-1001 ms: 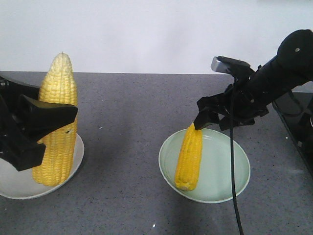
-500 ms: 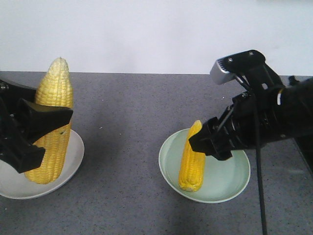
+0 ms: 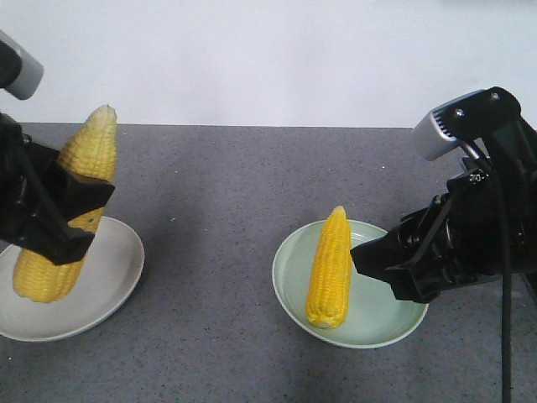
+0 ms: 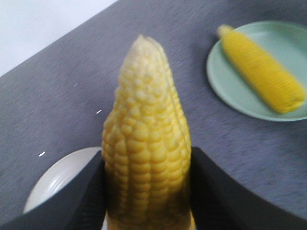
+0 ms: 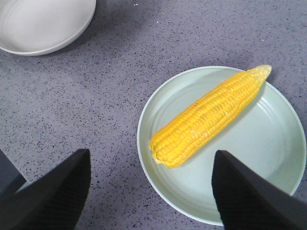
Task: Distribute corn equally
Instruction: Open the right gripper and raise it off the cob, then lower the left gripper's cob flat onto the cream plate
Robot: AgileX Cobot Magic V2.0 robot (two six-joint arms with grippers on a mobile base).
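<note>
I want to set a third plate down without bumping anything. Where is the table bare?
The widest bare stretch of grey speckled tabletop lies between the white plate and the pale green plate, running back to the wall. The left side is crowded: the left gripper holds a yellow corn cob above the white plate. The open right gripper hovers beside the lying cob.

L cob (image 3: 63, 218) held over L plate (image 3: 101, 290); R cob (image 3: 329, 267) lying in R plate (image 3: 394, 323).

The front camera looked level across the table toward the wall. The left wrist camera sat close, facing forward; the right wrist camera looked down. All shared the green plate (image 3: 294, 290) at lower right, upper right and centre respectively.
</note>
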